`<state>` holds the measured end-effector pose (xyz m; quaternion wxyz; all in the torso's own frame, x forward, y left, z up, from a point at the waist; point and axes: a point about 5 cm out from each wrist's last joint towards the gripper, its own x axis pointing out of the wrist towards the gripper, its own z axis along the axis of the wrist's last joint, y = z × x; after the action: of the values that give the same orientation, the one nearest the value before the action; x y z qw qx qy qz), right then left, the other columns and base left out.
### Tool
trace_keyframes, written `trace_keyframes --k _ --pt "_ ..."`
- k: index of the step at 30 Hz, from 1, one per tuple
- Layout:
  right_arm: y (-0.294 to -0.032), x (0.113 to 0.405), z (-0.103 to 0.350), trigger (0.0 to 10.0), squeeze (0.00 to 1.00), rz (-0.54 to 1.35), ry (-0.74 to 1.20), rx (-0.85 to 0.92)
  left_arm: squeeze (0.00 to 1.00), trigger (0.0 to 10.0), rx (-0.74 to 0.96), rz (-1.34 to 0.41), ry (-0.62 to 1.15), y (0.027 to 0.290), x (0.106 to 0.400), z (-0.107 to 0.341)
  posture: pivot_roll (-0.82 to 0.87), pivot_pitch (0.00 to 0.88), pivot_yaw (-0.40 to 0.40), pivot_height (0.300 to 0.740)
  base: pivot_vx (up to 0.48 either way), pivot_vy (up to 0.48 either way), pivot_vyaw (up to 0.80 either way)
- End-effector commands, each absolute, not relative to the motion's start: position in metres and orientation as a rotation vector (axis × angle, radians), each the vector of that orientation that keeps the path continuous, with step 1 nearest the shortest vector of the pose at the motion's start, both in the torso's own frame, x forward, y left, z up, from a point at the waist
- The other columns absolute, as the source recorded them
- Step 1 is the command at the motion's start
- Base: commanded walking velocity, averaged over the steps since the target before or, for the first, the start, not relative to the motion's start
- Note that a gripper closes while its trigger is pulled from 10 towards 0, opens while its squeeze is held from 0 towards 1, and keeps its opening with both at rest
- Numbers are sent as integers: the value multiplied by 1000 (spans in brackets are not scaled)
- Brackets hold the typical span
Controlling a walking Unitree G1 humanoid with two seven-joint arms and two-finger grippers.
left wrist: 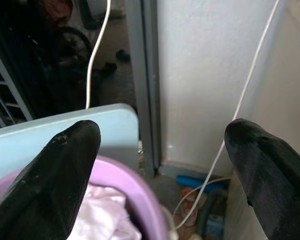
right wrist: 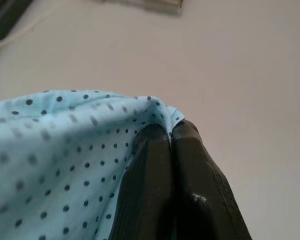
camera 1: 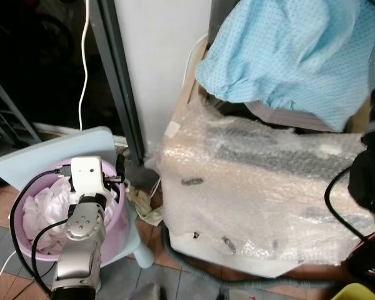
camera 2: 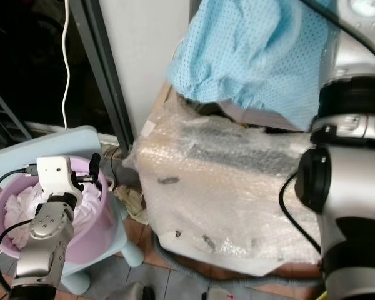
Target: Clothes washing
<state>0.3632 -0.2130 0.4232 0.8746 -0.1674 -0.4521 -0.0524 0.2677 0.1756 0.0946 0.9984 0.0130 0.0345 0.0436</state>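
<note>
1. The right pincer [right wrist: 171, 137] is clenched on a fold of a light blue cloth [camera 1: 294, 53] with small dark dots; in the right wrist view its two black fingers [right wrist: 147, 170] press together with the fabric caught at their tips.
2. The blue cloth hangs in loose folds high in the head views, held in the air above a large box wrapped in bubble wrap [camera 1: 262, 187] that stands on the tiled floor [camera 1: 169, 281] against a white wall [camera 1: 156, 56].
3. The right arm [camera 2: 353, 187] rises along the right edge of the head views, silver with black joints and a black cable looping beside it.
4. The left pincer [left wrist: 160, 165] is released: its two black fingers [left wrist: 65, 175] stand well apart and nothing lies between them.
5. The left pincer hovers over the far rim of a pink basin [camera 1: 115, 240], and the left arm [camera 1: 81, 237] reaches over the basin from the near side.
6. The basin holds crumpled white laundry [camera 1: 40, 212] and sits on a pale blue stool [camera 1: 56, 150].
7. Behind the stool a grey door frame [camera 1: 119, 81] runs up beside the wall, with a dark room beyond it and a white cord [camera 1: 84, 62] hanging down.
8. A crumpled pale rag [camera 1: 144, 206] lies on the floor between the stool and the wrapped box.
</note>
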Motion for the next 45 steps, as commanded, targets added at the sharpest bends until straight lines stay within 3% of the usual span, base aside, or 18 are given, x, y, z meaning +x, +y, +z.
trace_keyframes --k 1,3,4,6,7,13,17,26,36,45 --pt "-215 368 413 10000 0 -105 -897 -347 0 10000 31 71 84 171 266 91 -36 22 13 740 0 0 0" --pt "-212 376 383 10000 0 -55 -801 -359 0 10000 32 70 84 169 266 91 -36 27 14 740 0 0 0" --pt "-205 383 346 10000 0 26 -687 -341 0 10000 32 69 83 168 266 91 -37 28 16 740 0 0 0" --pt "-203 384 335 10000 0 51 -655 -331 0 10000 32 68 83 168 266 91 -37 29 17 740 0 0 0" --pt "-199 384 323 10000 957 82 -626 -304 0 10000 32 68 84 168 266 91 -39 29 19 740 0 0 0" --pt "-172 372 265 10000 1000 218 -526 -206 0 10000 40 69 92 169 268 90 -45 32 18 740 0 0 0" --pt "-168 367 256 10000 1000 253 -500 -188 0 10000 42 70 92 169 268 90 -45 32 18 740 0 0 0" --pt "-161 350 204 10000 1000 358 -230 -210 0 10000 67 85 122 169 268 87 -45 36 21 740 0 0 0" --pt "-130 300 199 10000 1000 337 -410 -217 0 10000 77 89 123 167 269 88 -47 44 28 740 0 0 0" --pt "-125 273 160 10000 1000 295 -322 -245 0 10000 80 86 117 168 270 89 -44 45 39 740 0 0 0"
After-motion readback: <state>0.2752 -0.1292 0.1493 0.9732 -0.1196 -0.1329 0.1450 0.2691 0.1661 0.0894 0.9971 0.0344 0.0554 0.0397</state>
